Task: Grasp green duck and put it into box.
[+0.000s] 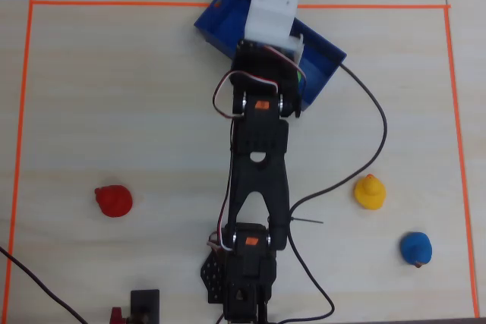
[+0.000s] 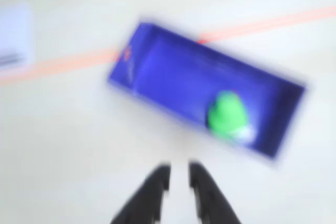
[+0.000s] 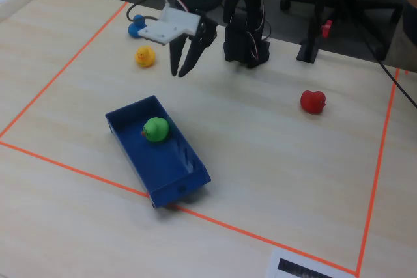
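Note:
The green duck [image 3: 156, 129] lies inside the dark blue box [image 3: 171, 157], toward its far end in the fixed view. In the blurred wrist view, the duck [image 2: 227, 114] sits in the right part of the box [image 2: 173, 72]. My gripper [image 3: 180, 73] hangs above the box. Its black fingers [image 2: 157, 187] are a little apart with nothing between them. In the overhead view the white wrist mount [image 1: 273, 5] covers the fingers and part of the box [image 1: 220, 17].
A yellow duck [image 1: 370, 192] and a blue duck [image 1: 417, 248] sit right of the arm in the overhead view; a red duck [image 1: 114, 201] sits left. Orange tape [image 1: 29, 111] frames the work area. A black cable [image 1: 380, 119] curves near the box.

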`<control>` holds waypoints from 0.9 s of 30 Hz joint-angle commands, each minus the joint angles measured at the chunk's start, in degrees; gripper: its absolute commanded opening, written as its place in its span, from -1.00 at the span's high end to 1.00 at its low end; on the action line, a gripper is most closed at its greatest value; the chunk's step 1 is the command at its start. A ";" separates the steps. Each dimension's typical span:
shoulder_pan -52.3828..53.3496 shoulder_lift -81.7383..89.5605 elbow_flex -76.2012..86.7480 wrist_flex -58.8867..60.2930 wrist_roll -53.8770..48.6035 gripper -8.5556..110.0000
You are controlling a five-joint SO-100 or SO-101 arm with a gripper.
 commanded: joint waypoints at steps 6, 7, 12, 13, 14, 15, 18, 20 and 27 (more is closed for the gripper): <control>2.29 29.88 42.98 8.00 -3.43 0.85; 2.64 33.13 48.16 5.71 -4.13 0.85; 3.25 47.64 67.68 -4.48 -9.14 0.85; 3.34 50.45 70.49 -5.36 -10.28 0.85; 3.34 52.65 72.51 -5.62 -11.16 0.85; 3.34 54.58 74.36 -5.62 -11.60 0.85; 3.08 60.38 79.10 -4.57 -13.01 0.85; 2.55 63.72 81.74 -3.43 -13.36 0.85; -0.70 69.26 86.13 0.62 -12.92 0.85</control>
